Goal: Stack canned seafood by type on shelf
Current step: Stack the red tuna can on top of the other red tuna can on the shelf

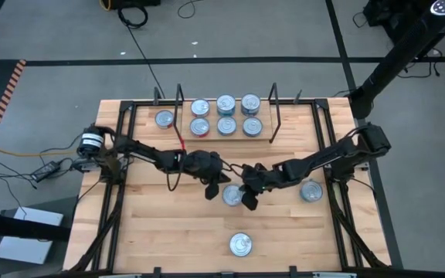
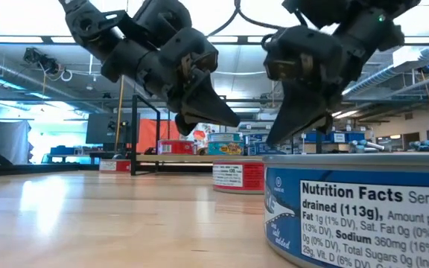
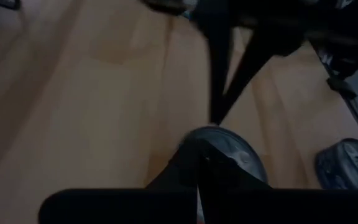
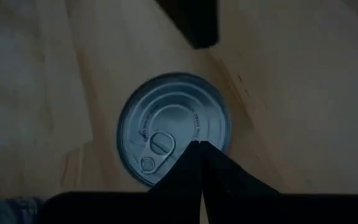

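A flat round tin [image 1: 231, 194] with a silver pull-tab lid [image 4: 166, 118] and a red side label [image 2: 238, 176] lies on the tabletop at mid-table. My left gripper [image 1: 213, 191] is shut, just left of the tin and above the table [image 2: 229, 120]. My right gripper [image 1: 248, 202] is shut too, and its tips hover over the tin's far right rim [image 4: 199, 144]. At the far edge stands the shelf [image 1: 273, 116], with several tins resting on its board [image 1: 225, 114] in two rows.
One tin [image 1: 311, 191] lies to the right of my right gripper. A blue-labelled tin [image 1: 240, 245] sits by the near edge and fills the low view's foreground [image 2: 356, 212]. Another tin [image 1: 164, 119] lies outside the shelf's left end frame. Bare wood stretches at the near left.
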### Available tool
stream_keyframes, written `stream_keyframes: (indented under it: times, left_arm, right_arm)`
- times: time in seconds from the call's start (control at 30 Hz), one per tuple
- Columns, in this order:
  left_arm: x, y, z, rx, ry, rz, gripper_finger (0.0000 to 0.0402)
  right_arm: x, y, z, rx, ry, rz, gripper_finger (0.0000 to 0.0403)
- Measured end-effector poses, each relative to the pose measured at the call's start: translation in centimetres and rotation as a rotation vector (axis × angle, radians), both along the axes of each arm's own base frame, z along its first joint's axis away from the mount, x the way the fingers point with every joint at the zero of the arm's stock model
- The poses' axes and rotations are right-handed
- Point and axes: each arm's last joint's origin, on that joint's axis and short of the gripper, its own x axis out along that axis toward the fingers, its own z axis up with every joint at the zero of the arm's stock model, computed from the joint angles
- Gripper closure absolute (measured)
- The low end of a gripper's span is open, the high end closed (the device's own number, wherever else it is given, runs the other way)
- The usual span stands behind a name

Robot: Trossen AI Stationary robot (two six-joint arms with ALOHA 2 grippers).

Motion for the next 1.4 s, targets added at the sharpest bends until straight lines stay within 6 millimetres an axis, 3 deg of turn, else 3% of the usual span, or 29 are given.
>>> stream_keyframes:
  times: [0.27, 0.57, 0.83, 1.07, 1.4]
  left_arm:
    - [0.1, 1.0, 0.1, 0.052, -0.018, -0.014, 0.0401]
    - [1.0, 1.6, -2.4, 0.041, -0.032, -0.034, 0.0401]
    - [1.7, 2.1, -5.6, -0.010, -0.012, -0.067, 0.0401]
    - [2.2, 2.2, -6.8, -0.085, -0.071, -0.093, 0.0401]
    - [2.3, 2.4, -7.3, -0.087, -0.071, -0.094, 0.0401]
  right_arm:
    - [-1.2, 1.5, 3.0, 0.009, -0.094, 0.074, 0.0393]
    - [-1.4, 2.5, 2.6, -0.003, -0.076, 0.097, 0.0394]
    - [-1.5, 4.5, 1.0, -0.033, -0.039, 0.137, 0.0395]
    - [-0.8, 6.0, -0.9, -0.022, -0.047, 0.170, 0.0395]
    - [0.2, 6.2, -3.7, 0.005, -0.026, 0.153, 0.0395]
